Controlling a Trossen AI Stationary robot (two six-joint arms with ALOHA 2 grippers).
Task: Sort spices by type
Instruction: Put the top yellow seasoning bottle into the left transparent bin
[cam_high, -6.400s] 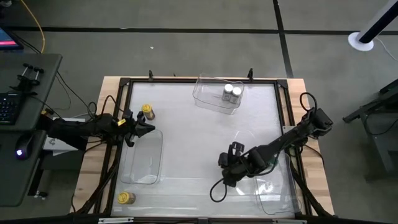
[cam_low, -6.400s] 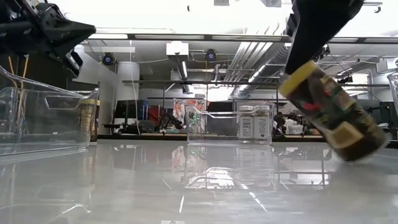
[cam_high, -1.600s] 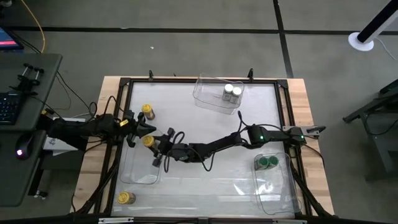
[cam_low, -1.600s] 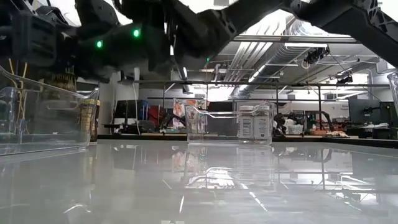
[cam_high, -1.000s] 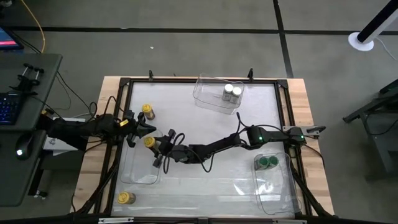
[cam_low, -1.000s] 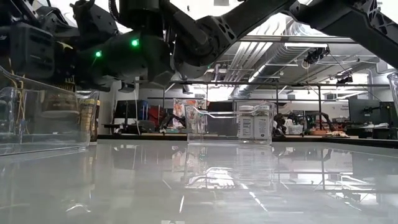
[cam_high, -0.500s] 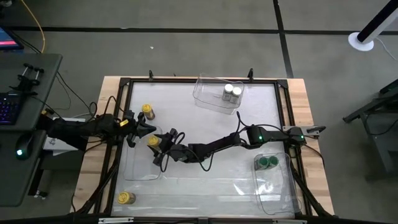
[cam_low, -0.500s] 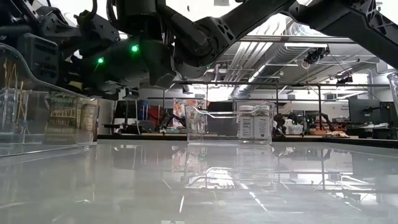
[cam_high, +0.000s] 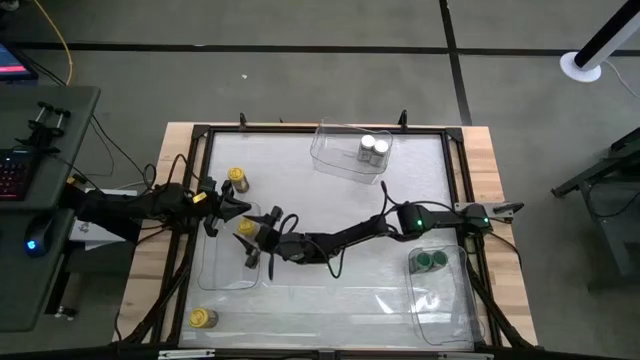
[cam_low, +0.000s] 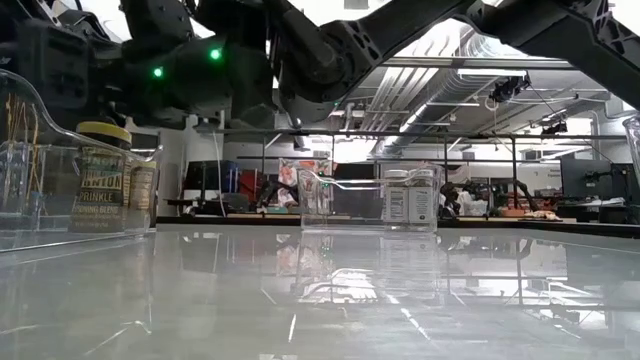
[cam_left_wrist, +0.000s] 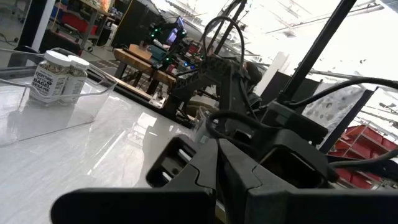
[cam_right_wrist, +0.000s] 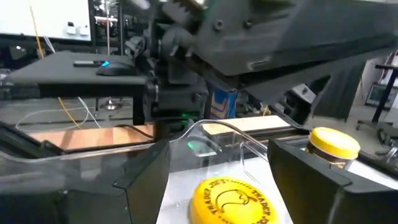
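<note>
- Jars are seen in five places from above: one yellow-lidded jar (cam_high: 244, 228) standing in the left bin (cam_high: 228, 285) at its far end, a second yellow-lidded jar (cam_high: 237, 179) on the bare table (cam_high: 330, 200) further back on the left, and a third yellow-lidded jar (cam_high: 203, 318) at the near-left corner outside the bin.
- Two white-lidded jars (cam_high: 373, 149) are kept together in the far bin (cam_high: 345, 165), and two green-lidded jars (cam_high: 431, 262) sit in the right bin (cam_high: 440, 300).
- The right gripper (cam_high: 262, 240) is held over the far end of the left bin, its fingers spread apart on either side of the jar; in the right wrist view the yellow lid (cam_right_wrist: 231, 201) is seen between them with a gap on each side, so nothing is gripped.
- The left gripper (cam_high: 235, 208) is parked just beyond the far edge of the left bin, fingers closed on nothing.
- The jars are judged to be small, rigid and light, with smooth labelled walls that may slip under hard pads.
- A narrow upright jar is easily tipped; the best hold is judged to be across the body just below the lid, with the fingers squarely opposed.
- The thin clear bin walls are likely to shift if knocked.
</note>
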